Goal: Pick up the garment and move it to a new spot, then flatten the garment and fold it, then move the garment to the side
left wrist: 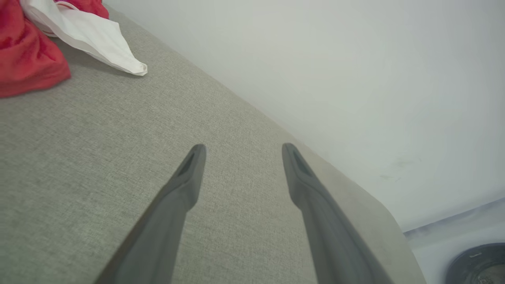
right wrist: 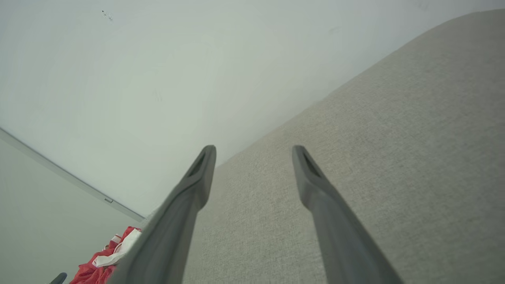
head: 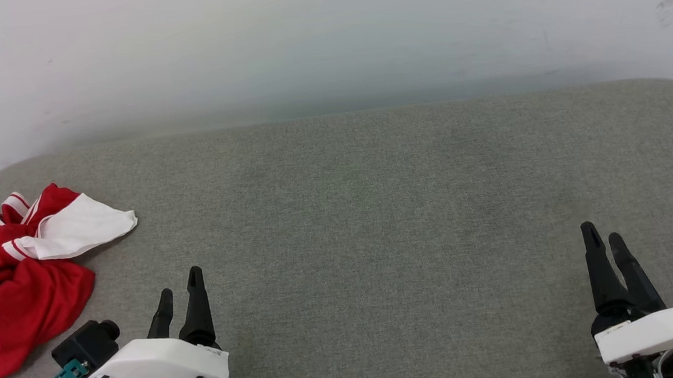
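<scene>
Red jersey cloth is what I am after; the garment (head: 16,284) lies crumpled at the left edge of the grey upholstered surface (head: 375,210), apart from both arms; nothing is in hand, so I judge the pick-up not yet begun. My left gripper (head: 180,282) hovers at the near left, its two dark fingers spread wide with nothing between them; my right gripper (head: 601,232) sits at the near right, likewise spread wide and bare. The relation that matters: the heap lies to the left of the left fingers and a little farther out, while those fingers point toward the far wall (head: 323,32); I judge the left arm must swing left to meet it; the right arm is across the surface, well apart, and the poorer choice. The heap's long axis runs roughly near-to-far along the left edge; one white sleeve (head: 84,226) sticks out rightward toward the middle, the closest cloth to my fingers and a likely first pinch. Hard to read: the head view cuts the garment off at its left side, so I cannot tell how much hangs over the edge; no lettering or number can be made out; collar and hem are lost in the folds; in the right wrist view the garment is a small red-and-white scrap low at the left, partly behind a finger.
</scene>
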### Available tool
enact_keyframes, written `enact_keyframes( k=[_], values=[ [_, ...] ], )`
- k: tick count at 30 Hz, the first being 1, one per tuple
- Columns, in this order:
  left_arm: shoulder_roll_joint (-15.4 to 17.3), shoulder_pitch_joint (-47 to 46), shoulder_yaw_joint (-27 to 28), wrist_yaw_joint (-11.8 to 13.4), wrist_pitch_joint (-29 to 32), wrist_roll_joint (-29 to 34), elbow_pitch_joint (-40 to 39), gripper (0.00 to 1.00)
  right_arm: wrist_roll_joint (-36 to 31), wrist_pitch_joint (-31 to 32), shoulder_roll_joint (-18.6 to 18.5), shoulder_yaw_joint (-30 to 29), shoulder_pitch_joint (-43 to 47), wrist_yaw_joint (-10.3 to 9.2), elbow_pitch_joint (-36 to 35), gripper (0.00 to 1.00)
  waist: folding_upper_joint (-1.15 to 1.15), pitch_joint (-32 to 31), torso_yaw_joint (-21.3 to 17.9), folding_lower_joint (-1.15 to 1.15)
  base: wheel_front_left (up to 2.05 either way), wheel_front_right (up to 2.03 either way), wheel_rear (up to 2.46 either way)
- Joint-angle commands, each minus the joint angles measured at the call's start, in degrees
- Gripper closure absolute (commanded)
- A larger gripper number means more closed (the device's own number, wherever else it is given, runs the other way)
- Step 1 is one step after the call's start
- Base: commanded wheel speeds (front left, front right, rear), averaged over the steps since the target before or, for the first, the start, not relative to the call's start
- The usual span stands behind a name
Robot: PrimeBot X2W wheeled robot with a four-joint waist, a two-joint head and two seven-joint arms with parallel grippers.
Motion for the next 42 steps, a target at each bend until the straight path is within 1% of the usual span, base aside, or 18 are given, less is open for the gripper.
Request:
enact_keyframes(
  k=[1, 9, 22, 29, 42],
  values=[
    [0.6, -0.2, -0.3, 0.5, -0.5, 1.6, -1.0, 0.0, -1.7, -0.5, 0.0, 0.1, -0.3, 0.02, -1.0, 0.0, 0.0, 0.0, 0.0, 0.0, 0.0, 0.0, 0.0],
    [1.3, -0.2, -1.9, 2.7, -1.9, 7.0, -1.8, 0.0, -7.8, -2.0, 0.1, 0.3, 0.2, 0.02, -1.4, 0.0, 0.0, 0.3, 0.1, 0.0, 0.0, 0.0, 0.0],
    [2.0, 0.1, -4.0, 5.0, -4.1, 15.4, -3.0, 0.0, -17.2, -4.1, 0.1, 0.8, 0.8, 0.02, -3.0, 0.0, 0.0, 0.7, 0.2, 0.0, 0.0, 0.0, 0.0],
    [2.4, 0.1, -5.1, 5.2, -5.1, 19.5, -4.0, 0.0, -21.5, -5.2, 0.1, 0.8, 1.1, 0.02, -4.0, 0.0, 0.0, 1.0, 0.2, 0.0, 0.0, 0.0, 0.0],
    [2.3, 1.3, -5.7, 4.4, -6.9, 26.2, -5.7, 0.0, -28.1, -7.0, 0.1, 0.7, 2.1, 0.01, -5.8, 0.0, 0.0, 1.0, 0.3, 0.0, 0.0, 0.0, 0.0]
  ],
)
